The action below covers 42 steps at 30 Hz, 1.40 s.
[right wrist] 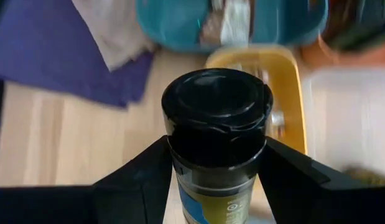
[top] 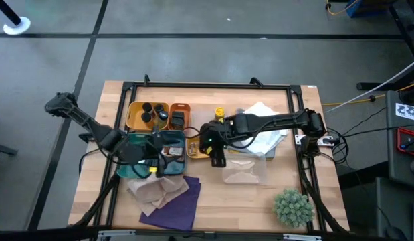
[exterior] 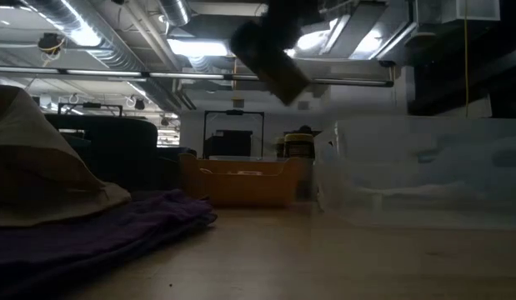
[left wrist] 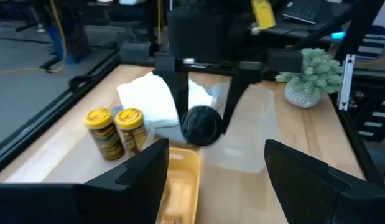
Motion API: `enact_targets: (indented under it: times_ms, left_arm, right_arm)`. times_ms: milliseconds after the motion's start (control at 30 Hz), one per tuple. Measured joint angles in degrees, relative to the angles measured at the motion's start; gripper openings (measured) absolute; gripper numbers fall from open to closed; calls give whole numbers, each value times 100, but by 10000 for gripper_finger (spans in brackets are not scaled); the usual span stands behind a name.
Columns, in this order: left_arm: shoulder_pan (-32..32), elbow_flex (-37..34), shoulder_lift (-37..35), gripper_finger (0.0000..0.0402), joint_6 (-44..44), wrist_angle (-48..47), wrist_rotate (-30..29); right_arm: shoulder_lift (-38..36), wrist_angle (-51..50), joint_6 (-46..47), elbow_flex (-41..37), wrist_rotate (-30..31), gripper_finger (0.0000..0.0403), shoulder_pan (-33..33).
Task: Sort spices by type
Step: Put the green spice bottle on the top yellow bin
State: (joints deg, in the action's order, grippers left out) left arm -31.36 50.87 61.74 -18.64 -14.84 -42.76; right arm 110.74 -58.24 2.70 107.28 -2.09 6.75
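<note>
My right gripper (top: 215, 152) hangs over the table's middle, above a small yellow tray (top: 195, 150), and is shut on a black-capped spice jar (right wrist: 217, 118). The low view shows that jar high above the tabletop (exterior: 270, 54). My left gripper (left wrist: 214, 180) is open and holds nothing; it hovers over the teal tray (top: 168, 144). Two yellow-capped jars (left wrist: 114, 132) stand on the table beside a white cloth (left wrist: 152, 99). Black-capped jars (top: 148, 114) stand in the yellow tray at the back. My right gripper pinches the jar's body just below the black cap (right wrist: 214, 171), one finger (right wrist: 139, 177) on each side. The fingers slant down from the table's right side. The jar is tilted and lifted clear of the table and the trays.
An orange tray (top: 179, 117) stands beside the back yellow tray. A clear plastic container (top: 245, 171) lies right of centre. A spiky green plant (top: 292, 206) stands at the near right. Purple cloth (top: 172, 204) and beige cloth (top: 153, 191) lie at the near edge.
</note>
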Motion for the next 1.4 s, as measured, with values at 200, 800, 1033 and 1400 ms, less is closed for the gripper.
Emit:
enact_targets:
  times_ms: [200, 800, 1033, 1400]
  left_arm:
    - [491, 0, 362, 249, 320, 499, 738]
    - [797, -4, 830, 249, 683, 925, 1301]
    - [822, -4, 836, 249, 750, 933, 1311]
    - [820, -2, 857, 190, 868, 941, 1306]
  right_arm:
    - [0, 883, -42, 0, 9, 209, 173]
    - [3, 1583, 30, 0, 164, 209, 266]
    - [3, 1725, 32, 0, 165, 209, 266]
    - [4, 1739, 47, -2, 163, 209, 266]
